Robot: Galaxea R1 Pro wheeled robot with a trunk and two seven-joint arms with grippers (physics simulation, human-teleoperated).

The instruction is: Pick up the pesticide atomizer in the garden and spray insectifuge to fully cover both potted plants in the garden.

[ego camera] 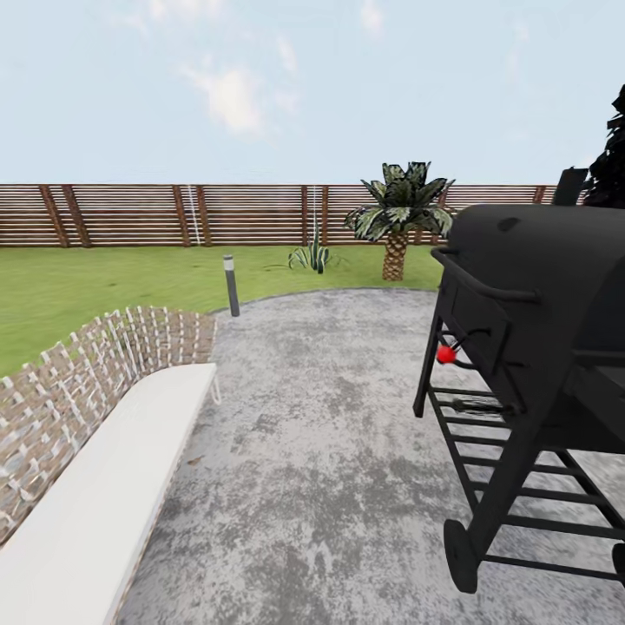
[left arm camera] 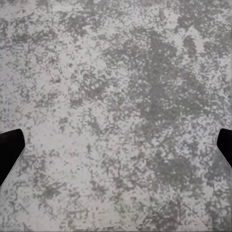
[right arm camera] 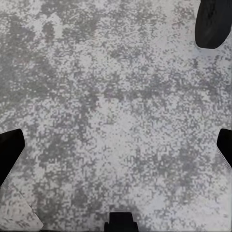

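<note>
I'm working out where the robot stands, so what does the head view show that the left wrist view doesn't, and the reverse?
Head view: a black grill on the right, a wicker bench with a white cushion on the left, a short lamp post, lawn, a palm, a spiky plant and the slatted fence under open sky.

Left wrist view: the left gripper with its dark fingertips set wide apart, nothing between them.

Both: the mottled grey paving.
</note>
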